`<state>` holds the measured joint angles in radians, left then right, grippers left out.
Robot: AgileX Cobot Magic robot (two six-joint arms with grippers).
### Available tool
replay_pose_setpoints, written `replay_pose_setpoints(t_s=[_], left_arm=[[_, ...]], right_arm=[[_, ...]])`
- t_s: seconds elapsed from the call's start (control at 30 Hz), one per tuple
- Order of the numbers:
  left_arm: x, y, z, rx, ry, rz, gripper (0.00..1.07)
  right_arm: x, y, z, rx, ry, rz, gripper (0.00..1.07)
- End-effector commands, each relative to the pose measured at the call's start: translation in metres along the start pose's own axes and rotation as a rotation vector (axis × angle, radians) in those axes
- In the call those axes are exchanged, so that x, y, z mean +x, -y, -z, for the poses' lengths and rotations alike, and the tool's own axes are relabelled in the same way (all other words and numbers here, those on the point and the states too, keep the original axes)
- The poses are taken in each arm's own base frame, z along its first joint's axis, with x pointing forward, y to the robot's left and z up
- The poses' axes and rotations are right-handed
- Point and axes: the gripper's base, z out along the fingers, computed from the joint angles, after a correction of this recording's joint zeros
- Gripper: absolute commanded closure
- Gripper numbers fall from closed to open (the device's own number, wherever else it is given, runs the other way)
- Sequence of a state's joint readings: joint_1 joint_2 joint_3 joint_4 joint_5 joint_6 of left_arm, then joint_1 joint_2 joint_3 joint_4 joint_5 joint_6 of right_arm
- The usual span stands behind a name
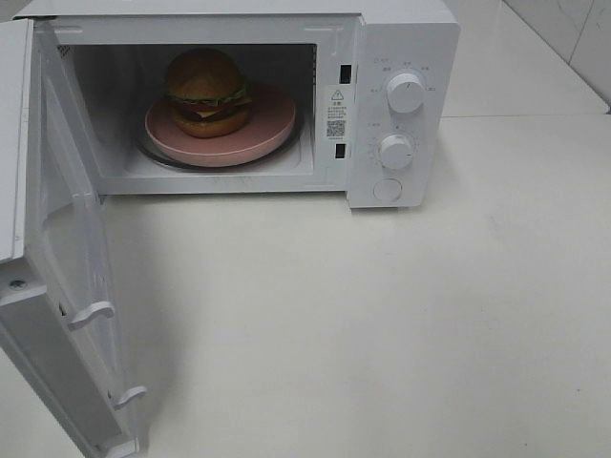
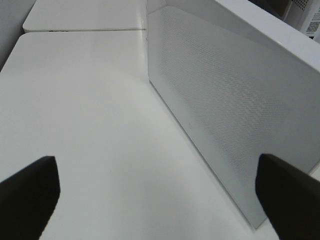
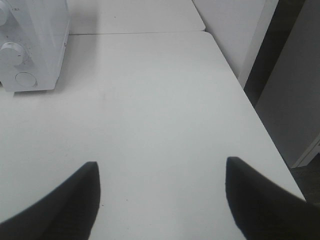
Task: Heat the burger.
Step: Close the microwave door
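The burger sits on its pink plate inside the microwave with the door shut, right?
Not quite. The door stands wide open, as the exterior high view shows. The rest holds: the burger sits on the pink plate inside the microwave.

Microwave (image 1: pixel 401 29): on the desk (image 1: pixel 382 324), toward its rear, left of centre.
Door (image 1: pixel 72 286): open at the microwave's left, reaching toward the desk's front.
Plate (image 1: pixel 272 119): inside the cavity, on the turntable (image 1: pixel 158 157).
Burger (image 1: pixel 205 91): on the plate, left of its centre.
Upper knob (image 1: pixel 406 93): on the panel right of the cavity.
Lower knob (image 1: pixel 395 151): directly below the upper 1.
Button (image 1: pixel 387 189): beneath the 2 knobs.
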<state>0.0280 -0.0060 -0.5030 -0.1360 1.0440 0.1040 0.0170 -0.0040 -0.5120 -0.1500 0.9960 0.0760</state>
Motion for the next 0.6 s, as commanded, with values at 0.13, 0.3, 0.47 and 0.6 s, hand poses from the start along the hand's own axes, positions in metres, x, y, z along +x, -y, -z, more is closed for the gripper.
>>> replay_pose_setpoints(t_s=[0.13,0.3,0.47,0.6], left_arm=[[0.0013,0.0006,0.0014,0.001,0.02,0.009,0.07],[0.0013,0.0006,0.0014,0.001,0.02,0.009,0.07],[0.0013,0.0006,0.0014,0.001,0.02,0.009,0.07],[0.0013,0.0006,0.0014,0.001,0.02,0.009,0.07]], right_arm=[[0.0021,0.0008,0.0025,0.012,0.026,-0.001,0.38],[0.0021,0.0008,0.0025,0.012,0.026,-0.001,0.38],[0.0021,0.0008,0.0025,0.012,0.026,-0.001,0.38],[0.0021,0.0008,0.0025,0.012,0.026,-0.001,0.38]])
